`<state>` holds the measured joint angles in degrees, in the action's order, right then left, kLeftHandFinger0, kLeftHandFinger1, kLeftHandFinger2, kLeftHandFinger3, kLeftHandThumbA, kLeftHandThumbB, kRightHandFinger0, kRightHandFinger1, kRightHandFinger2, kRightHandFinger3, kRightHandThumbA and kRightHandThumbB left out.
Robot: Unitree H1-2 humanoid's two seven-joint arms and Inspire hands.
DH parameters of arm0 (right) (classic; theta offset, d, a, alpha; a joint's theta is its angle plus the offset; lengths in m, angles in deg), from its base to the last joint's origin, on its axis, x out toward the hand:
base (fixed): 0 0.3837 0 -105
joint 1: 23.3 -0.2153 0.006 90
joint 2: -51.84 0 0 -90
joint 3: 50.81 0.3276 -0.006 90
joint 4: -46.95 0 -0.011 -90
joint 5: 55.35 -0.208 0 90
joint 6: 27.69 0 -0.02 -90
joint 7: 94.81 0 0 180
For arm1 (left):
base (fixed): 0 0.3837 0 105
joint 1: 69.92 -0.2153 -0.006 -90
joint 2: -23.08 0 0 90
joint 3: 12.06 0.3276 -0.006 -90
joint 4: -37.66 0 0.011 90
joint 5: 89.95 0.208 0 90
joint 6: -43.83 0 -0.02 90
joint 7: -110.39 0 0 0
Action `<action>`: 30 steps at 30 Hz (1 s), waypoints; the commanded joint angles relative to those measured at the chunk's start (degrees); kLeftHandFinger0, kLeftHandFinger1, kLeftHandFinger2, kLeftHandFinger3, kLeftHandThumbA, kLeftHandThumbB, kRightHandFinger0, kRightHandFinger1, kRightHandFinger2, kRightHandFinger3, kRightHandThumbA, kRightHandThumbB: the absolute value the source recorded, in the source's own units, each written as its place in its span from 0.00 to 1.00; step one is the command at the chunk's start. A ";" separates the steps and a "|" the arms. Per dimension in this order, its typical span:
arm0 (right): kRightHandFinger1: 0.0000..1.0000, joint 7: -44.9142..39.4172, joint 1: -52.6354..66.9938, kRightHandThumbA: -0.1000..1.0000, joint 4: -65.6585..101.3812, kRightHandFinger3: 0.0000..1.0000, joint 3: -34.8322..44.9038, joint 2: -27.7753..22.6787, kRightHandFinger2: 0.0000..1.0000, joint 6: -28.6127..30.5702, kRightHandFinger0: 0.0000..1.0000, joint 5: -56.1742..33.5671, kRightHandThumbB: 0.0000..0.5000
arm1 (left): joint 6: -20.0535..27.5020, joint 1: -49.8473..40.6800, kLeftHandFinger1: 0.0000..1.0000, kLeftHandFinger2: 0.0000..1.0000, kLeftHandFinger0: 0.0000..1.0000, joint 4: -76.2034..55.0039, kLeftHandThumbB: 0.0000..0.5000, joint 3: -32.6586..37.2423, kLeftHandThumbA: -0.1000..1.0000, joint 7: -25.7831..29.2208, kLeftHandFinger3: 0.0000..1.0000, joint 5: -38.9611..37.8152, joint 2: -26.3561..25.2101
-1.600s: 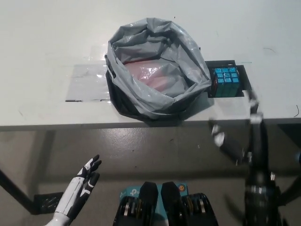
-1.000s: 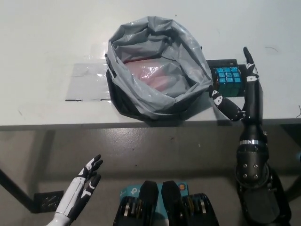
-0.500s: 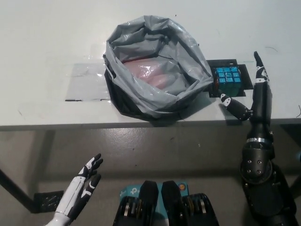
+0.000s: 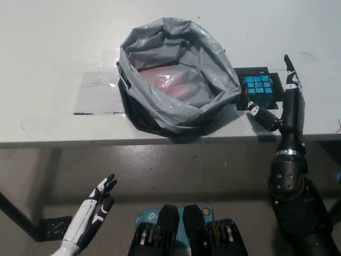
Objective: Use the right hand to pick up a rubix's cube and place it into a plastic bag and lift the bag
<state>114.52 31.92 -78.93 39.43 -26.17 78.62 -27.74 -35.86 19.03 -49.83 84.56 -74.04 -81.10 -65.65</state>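
A Rubik's cube (image 4: 258,91) with a turquoise top face sits on a black mat (image 4: 254,72) right of the bag. The grey plastic bag (image 4: 176,74) stands open on the white table (image 4: 53,64), pinkish contents showing inside. My black right hand (image 4: 282,104) is open just right of the cube, fingers stretched along the cube's right side and thumb reaching toward its near edge, holding nothing. My white left hand (image 4: 96,205) rests open below the table edge at the lower left.
A strip of clear tape or film (image 4: 98,93) lies on the table left of the bag. The table's front edge (image 4: 106,141) runs across the middle, with grey floor (image 4: 176,170) below it.
My right arm reached forward over the table to beside the cube, then edged slightly left toward it. The left hand, bag and cube stayed put.
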 commanded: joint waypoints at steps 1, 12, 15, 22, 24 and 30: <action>1.00 1.55 -4.39 0.91 -2.18 1.00 -0.58 -0.18 1.00 1.08 1.00 -0.75 0.84 | 1.98 0.67 1.00 1.00 1.00 -1.45 0.42 -0.19 1.00 -0.53 1.00 0.34 -0.41; 1.00 3.12 -9.38 0.92 -12.74 1.00 -1.53 -0.91 1.00 1.91 1.00 -1.01 0.89 | 1.78 0.68 1.00 1.00 1.00 -1.50 0.40 -0.27 1.00 -0.61 1.00 -0.10 -0.21; 1.00 3.25 -10.38 0.91 -15.44 1.00 -1.78 -1.37 1.00 2.62 1.00 -1.29 0.88 | 1.65 0.50 1.00 1.00 1.00 -1.68 0.41 -0.27 1.00 -0.64 1.00 -0.04 -0.30; 1.00 4.31 -14.16 0.90 -22.94 1.00 -2.69 -2.84 1.00 3.90 1.00 -1.85 0.83 | 1.82 0.69 1.00 1.00 1.00 -1.51 0.42 -0.33 1.00 -0.34 1.00 0.51 -0.41; 1.00 4.48 -14.84 0.90 -24.32 1.00 -2.63 -3.12 1.00 4.41 1.00 -2.39 0.85 | 1.74 0.65 1.00 1.00 1.00 -1.42 0.41 -0.35 1.00 -0.40 1.00 0.31 -0.33; 1.00 5.18 -15.71 0.90 -25.98 1.00 -3.13 -3.31 1.00 4.83 1.00 -2.90 0.84 | 1.69 0.53 1.00 1.00 1.00 -1.58 0.39 -0.11 1.00 -0.24 1.00 1.11 -0.38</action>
<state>117.34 20.25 -104.42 36.83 -28.59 80.21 -29.52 -35.83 19.04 -49.83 84.54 -74.04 -81.09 -65.65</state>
